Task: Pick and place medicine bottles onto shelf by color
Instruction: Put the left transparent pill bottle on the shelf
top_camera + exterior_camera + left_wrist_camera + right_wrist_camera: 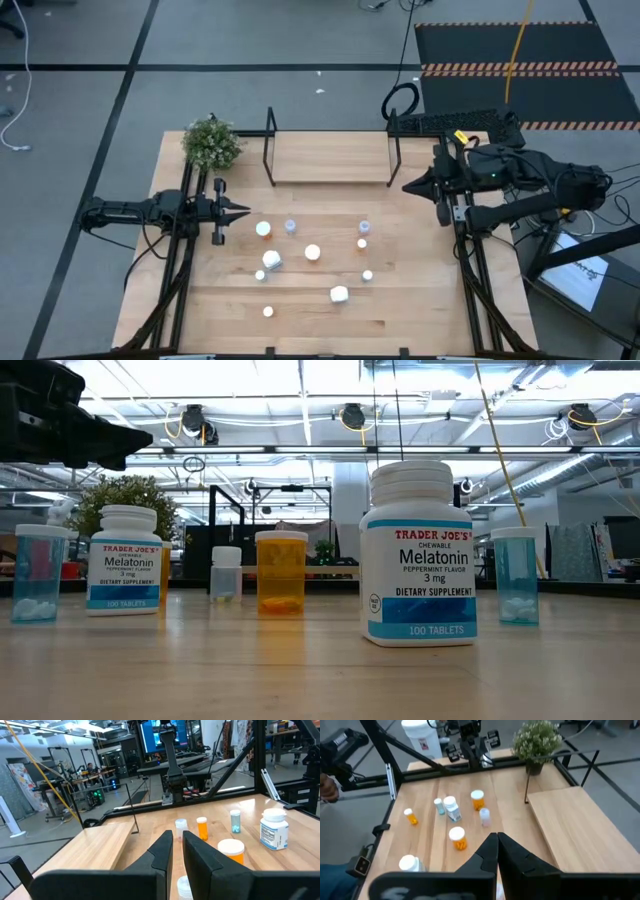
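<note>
Nothing has been placed yet: the shelf (pixel 330 158) is bare, and all the medicine bottles (pixel 312 252) stand scattered on the table (pixel 420 310) in front of it. The left gripper (pixel 243 211), nearly closed and empty, hovers just beside the nearest orange bottle (pixel 263 229). The right gripper (pixel 408 186), closed and empty, waits near the shelf's right end. Every bottle remains to be sorted.

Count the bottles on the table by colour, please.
Orange bottles: 4
Blue bottles: 2
Clear bottles: 2
White bottles: 2
Total: 10
</note>
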Robot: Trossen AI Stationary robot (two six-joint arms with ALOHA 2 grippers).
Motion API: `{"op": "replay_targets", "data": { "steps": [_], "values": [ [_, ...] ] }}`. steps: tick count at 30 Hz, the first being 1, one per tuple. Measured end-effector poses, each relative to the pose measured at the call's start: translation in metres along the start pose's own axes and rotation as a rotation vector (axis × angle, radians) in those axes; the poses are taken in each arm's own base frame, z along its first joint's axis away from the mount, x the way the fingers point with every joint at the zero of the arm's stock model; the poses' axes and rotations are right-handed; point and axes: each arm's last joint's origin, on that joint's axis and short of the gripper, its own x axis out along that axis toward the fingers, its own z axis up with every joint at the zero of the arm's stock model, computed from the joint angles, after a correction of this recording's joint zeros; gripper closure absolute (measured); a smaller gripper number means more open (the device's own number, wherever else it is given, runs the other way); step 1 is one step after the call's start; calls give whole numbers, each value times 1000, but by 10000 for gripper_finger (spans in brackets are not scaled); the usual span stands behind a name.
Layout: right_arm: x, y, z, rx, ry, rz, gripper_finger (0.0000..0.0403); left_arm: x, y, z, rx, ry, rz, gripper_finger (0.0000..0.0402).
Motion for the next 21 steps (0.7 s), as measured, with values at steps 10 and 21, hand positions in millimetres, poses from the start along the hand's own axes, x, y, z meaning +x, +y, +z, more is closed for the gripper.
{"op": "replay_targets", "data": {
  "steps": [10,21],
  "values": [
    [5,0,-3,41,51,-9,403,0,1,4,-76,-46,8,355],
    [17,-1,-14,39,64,-12,403,-5,14,69,-171,-25,7,355]
  ]
}}
